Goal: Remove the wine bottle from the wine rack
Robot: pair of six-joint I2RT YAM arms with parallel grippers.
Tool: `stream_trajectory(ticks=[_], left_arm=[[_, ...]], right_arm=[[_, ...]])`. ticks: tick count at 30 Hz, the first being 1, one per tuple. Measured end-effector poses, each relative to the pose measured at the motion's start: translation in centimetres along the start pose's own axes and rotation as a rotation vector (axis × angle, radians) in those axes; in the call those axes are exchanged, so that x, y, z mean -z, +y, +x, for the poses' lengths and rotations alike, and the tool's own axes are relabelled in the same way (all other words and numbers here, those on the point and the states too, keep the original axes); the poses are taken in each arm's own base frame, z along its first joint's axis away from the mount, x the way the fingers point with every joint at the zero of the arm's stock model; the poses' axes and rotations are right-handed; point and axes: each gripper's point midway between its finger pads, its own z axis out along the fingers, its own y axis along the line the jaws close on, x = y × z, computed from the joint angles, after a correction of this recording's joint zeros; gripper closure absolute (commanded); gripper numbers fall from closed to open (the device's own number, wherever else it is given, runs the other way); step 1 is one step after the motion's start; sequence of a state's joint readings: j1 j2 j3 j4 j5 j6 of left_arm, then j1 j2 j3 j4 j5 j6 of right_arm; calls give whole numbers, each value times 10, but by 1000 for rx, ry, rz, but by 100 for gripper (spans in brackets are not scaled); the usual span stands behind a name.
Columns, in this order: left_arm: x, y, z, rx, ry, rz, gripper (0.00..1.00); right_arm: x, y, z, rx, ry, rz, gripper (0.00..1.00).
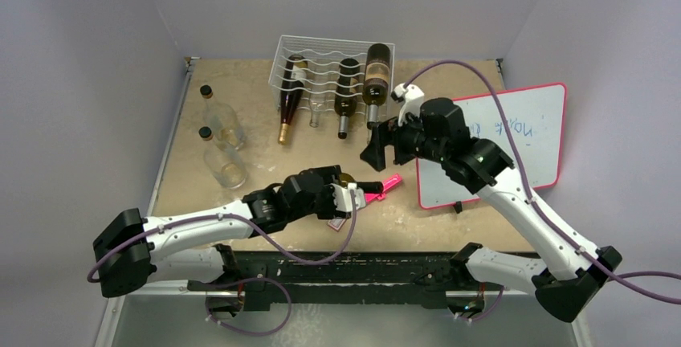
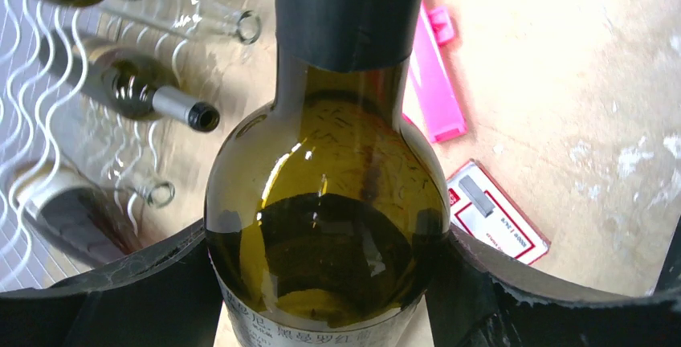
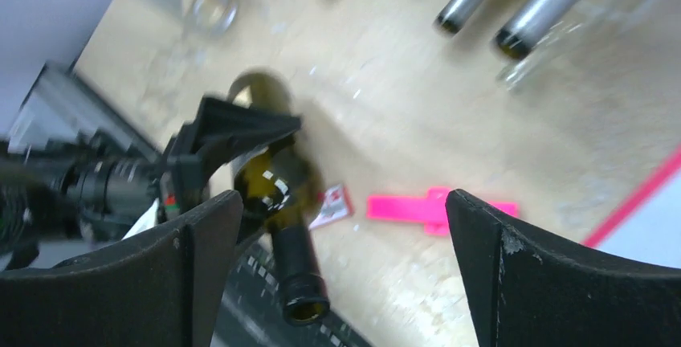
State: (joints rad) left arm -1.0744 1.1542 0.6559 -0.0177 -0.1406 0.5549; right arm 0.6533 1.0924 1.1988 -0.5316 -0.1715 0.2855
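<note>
Left tool [image 1: 341, 193] clamped round the body of the wine bottle [image 2: 325, 226]; long axis in line with the wrist, neck pointing away past the fingers (bottle tilted); wine rack [image 1: 321, 50] well apart, ahead of this tool; right tool [image 3: 341, 275] wide open, empty, nearer the rack.
</note>
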Motion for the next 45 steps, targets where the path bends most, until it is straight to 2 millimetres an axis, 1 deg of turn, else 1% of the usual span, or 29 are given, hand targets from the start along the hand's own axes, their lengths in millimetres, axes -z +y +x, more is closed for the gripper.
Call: stream_trajectory(ticks=[2,6,8,10,11,15,18,19,22,23,24,26,27,28,29,32,33,36,38,39,40,42,43,45], left_arm=[[4,4,1,81,6,-39,100],[15,24,-4,252,-23,-173,100],[22,36,-4,331,-48,-259,100],[32,50,1,417,-67,-362,100],[36,56,4,450,-69,-402,100],[54,95,26,613,-63,-585,100],[74,131,41,718,-57,-731,100],[80,142,42,738,-59,-762,100],[97,194,38,812,-83,-865,100],[104,221,35,846,-107,-907,100],[109,241,34,868,-129,-944,100],[122,289,38,910,-198,-1030,100],[128,309,42,919,-220,-1070,100],[132,323,47,923,-229,-1101,100],[136,342,55,928,-226,-1141,100],[137,385,78,944,-246,-1204,100],[136,397,87,949,-253,-1220,100],[136,438,124,954,-255,-1272,100],[141,462,151,950,-237,-1317,100],[146,474,169,953,-238,-1343,100],[151,479,182,957,-242,-1362,100],[167,487,212,974,-259,-1400,100],[179,488,229,977,-264,-1432,100],[203,482,262,980,-260,-1498,100]], right_arm=[[8,-9,-25,8,-82,72,0],[24,-29,-63,4,-214,219,0],[32,-39,-76,1,-267,286,0],[41,-45,-88,1,-322,330,0],[45,-46,-92,3,-341,338,0],[60,-42,-107,10,-431,328,0],[59,-37,-113,16,-464,294,0],[56,-35,-113,18,-466,279,0],[39,-29,-109,28,-442,230,0],[32,-27,-106,31,-428,212,0],[27,-27,-105,32,-418,207,0],[15,-26,-103,36,-398,190,0],[10,-25,-102,38,-388,181,0],[6,-25,-102,38,-382,176,0],[3,-25,-101,38,-378,174,0],[-9,-27,-99,38,-356,172,0],[-14,-27,-97,39,-344,170,0],[-28,-27,-95,39,-310,161,0],[-36,-26,-93,39,-291,151,0],[-39,-26,-93,38,-284,149,0],[-43,-26,-93,36,-277,148,0],[-47,-26,-94,35,-267,149,0],[-49,-27,-96,34,-263,151,0],[-54,-27,-103,32,-256,162,0]])
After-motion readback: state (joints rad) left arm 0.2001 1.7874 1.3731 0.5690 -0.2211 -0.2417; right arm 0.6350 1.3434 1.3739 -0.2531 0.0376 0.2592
